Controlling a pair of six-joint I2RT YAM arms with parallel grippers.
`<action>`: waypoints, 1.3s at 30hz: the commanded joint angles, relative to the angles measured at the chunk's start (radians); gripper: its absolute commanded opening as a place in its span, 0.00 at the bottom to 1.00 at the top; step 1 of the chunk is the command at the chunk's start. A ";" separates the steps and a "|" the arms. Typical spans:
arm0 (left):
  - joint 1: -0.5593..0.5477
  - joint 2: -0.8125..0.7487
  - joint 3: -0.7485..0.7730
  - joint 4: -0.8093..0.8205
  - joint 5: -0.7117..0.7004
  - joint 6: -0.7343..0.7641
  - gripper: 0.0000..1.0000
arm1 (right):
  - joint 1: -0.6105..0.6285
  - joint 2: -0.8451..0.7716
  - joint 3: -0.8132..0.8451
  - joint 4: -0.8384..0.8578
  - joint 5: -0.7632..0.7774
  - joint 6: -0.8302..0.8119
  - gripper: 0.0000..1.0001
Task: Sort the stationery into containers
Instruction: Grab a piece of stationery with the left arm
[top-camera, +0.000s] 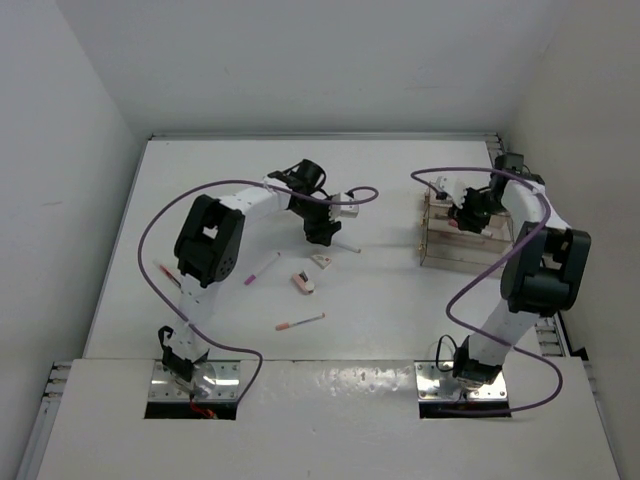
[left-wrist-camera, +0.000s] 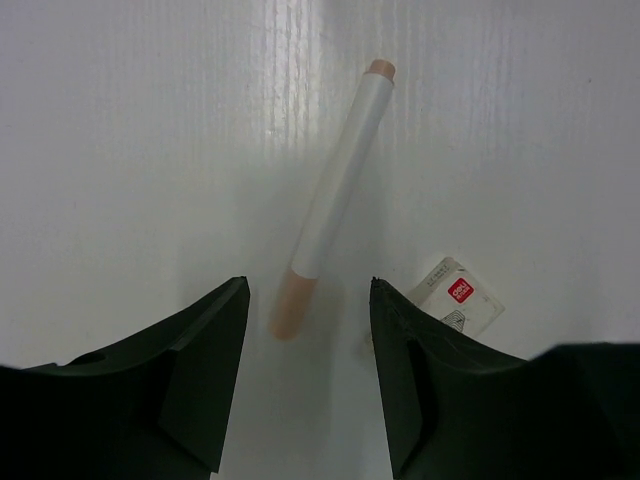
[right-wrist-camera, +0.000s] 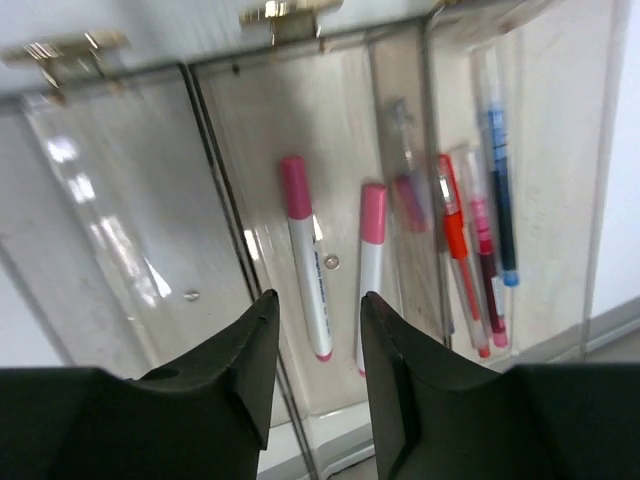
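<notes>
Left gripper (left-wrist-camera: 307, 290) hangs low over the table (left-wrist-camera: 120, 120) with its jaws spread. The peach-capped end of a white pen (left-wrist-camera: 335, 180) lies between the tips with a gap on both sides, so nothing is pinched. From there the pen runs away toward 1 o'clock. A small eraser (left-wrist-camera: 455, 297) lies flat just beside the gripper's right-hand finger (left-wrist-camera: 410, 370), at about 3 o'clock of the cap and apart from the pen.

Working outward on the overhead camera, I count what is loose. A second eraser lies closest in, with a pinkish pen just beyond it. A magenta-capped pen (top-camera: 262, 268) lies at 10 o'clock of that eraser. What looks like one more pen (top-camera: 165, 273) sits at 9 o'clock, beside the left arm (top-camera: 205, 245). With the pair under my left wrist, that makes about six pieces to go.

Farther out, at 2 o'clock of the table, stands the clear box (top-camera: 470, 255). Right gripper (right-wrist-camera: 318, 300) hovers over it, jaws a narrow way apart and holding nothing. I judge the job roughly half done.

Only the right wrist camera shows the box's contents clearly. Two pink-capped markers (right-wrist-camera: 305, 270) lie in a middle slot, and several red, pink and blue pens (right-wrist-camera: 455, 250) fill the slot at 3 o'clock of them. From overhead, the arm hides most of that. Likewise, only the left wrist camera shows the gaps beside the cap, since overhead the wrist covers them.
</notes>
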 joint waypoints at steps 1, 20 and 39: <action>-0.009 0.021 0.043 -0.013 0.006 0.074 0.57 | 0.015 -0.134 0.050 -0.066 -0.155 0.138 0.39; -0.096 0.116 0.046 -0.177 -0.102 0.228 0.01 | 0.131 -0.355 0.028 -0.196 -0.368 0.328 0.41; -0.093 -0.099 0.041 -0.043 0.393 -0.582 0.00 | 0.435 -0.751 -0.377 0.095 -0.299 0.136 0.60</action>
